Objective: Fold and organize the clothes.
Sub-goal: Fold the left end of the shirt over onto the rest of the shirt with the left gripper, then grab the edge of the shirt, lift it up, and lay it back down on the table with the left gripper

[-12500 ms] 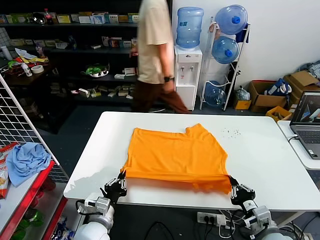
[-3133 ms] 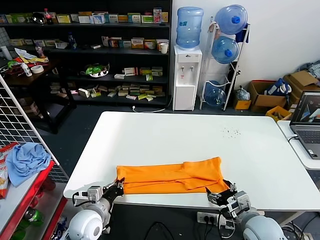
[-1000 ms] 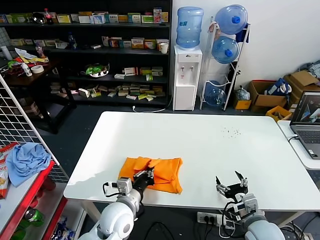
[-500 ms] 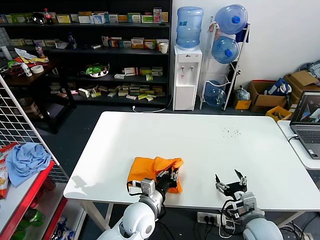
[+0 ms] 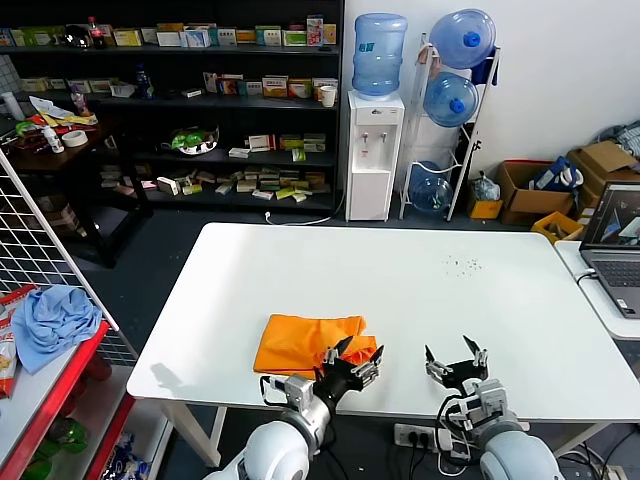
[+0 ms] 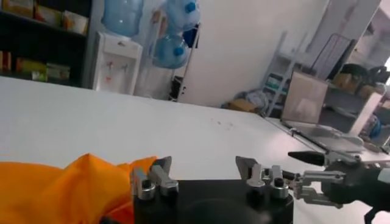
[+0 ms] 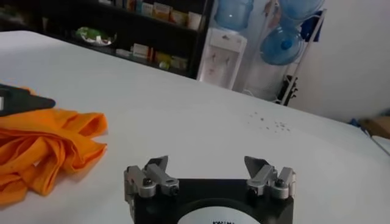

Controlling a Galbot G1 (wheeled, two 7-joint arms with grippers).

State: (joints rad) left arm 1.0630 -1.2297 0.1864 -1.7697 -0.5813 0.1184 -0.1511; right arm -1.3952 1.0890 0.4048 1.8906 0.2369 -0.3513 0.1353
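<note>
**Two open grippers, one loose fold: risk is the bundle coming undone**

Bright orange thin-fabric T-shirt [image 5: 308, 343] sits as a small folded bundle on the white rectangular table [image 5: 470, 300], lower centre of the head view, close to the near edge.

Left gripper [image 5: 355, 358] is at the bundle's right-hand edge, jaws spread, nothing pinched. Left wrist view shows one fingertip right against the orange fabric [image 6: 79, 185]; contact or just beside, can't tell.

Right gripper [image 5: 452, 361] hovers over bare table lower right, well apart from the shirt, jaws spread, empty.

Risks as I read them:
- Fabric snags on the left fingertip as it pulls away, dragging the top layer and opening the fold.
- Right wrist view shows the layers [image 7: 42, 149] rumpled and uneven at the edge; soft cloth may spring back and loosen by itself.
- Bundle lies near the table's front edge, so any nudge toward the robot could tip part of it over.
</note>
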